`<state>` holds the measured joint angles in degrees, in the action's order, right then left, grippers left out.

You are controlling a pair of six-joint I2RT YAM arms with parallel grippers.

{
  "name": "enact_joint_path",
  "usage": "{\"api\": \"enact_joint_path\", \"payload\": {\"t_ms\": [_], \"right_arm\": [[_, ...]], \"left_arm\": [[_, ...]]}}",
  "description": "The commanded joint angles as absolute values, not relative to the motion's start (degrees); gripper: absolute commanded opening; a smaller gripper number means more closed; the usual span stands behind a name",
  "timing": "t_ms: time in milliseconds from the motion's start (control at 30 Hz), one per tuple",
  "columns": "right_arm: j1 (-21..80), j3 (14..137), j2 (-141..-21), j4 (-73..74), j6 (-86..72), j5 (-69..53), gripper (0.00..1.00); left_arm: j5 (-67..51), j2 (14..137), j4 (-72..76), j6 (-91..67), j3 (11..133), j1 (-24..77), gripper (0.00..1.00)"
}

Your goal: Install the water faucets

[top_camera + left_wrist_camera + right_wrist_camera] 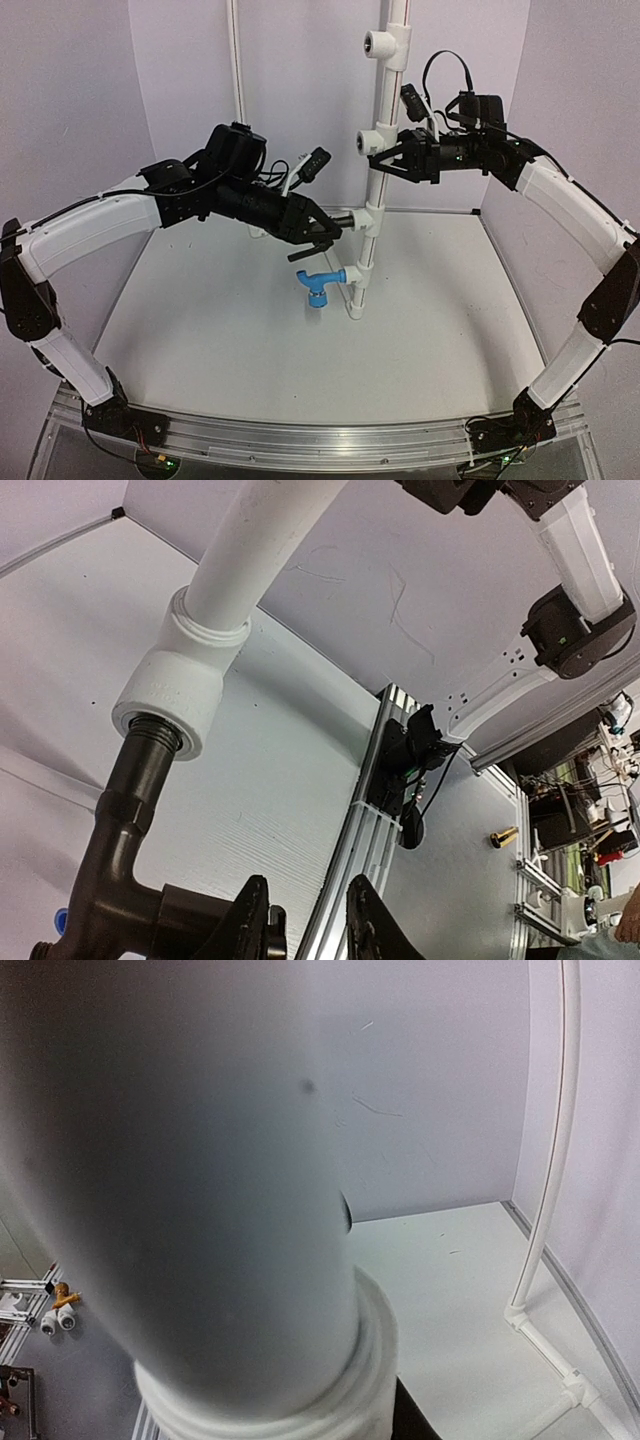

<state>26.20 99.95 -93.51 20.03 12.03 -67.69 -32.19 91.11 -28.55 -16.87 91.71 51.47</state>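
Right gripper (375,158) clamps the white pipe (387,95); left gripper (332,230), hold unclear, should turn the black faucet (130,810) squarely into the tee (175,695)

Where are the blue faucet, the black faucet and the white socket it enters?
blue faucet (321,281): top external view, its body.
black faucet (105,880): left wrist view, its elbow.
white socket (172,695): left wrist view, its outer wall.

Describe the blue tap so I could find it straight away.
Find the white upright pipe in the middle of the table. Follow it down to its lowest fitting: the blue tap sticks out to the left there. The other tap, just above, is black.
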Motion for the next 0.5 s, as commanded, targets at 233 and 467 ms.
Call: {"api": "enact_joint_path", "payload": {"t_ms": [233, 467], "right_arm": [[25.82, 98.12, -93.33, 25.65, 7.93, -63.80, 0.04], [25.78, 96.78, -92.42, 25.57, 8.00, -63.72, 0.04]], "left_arm": [[-12.21, 84.73, -29.44, -16.20, 87.92, 54.51, 0.39], [-10.53, 77.56, -27.34, -30.95, 81.82, 54.52, 0.68]]}}
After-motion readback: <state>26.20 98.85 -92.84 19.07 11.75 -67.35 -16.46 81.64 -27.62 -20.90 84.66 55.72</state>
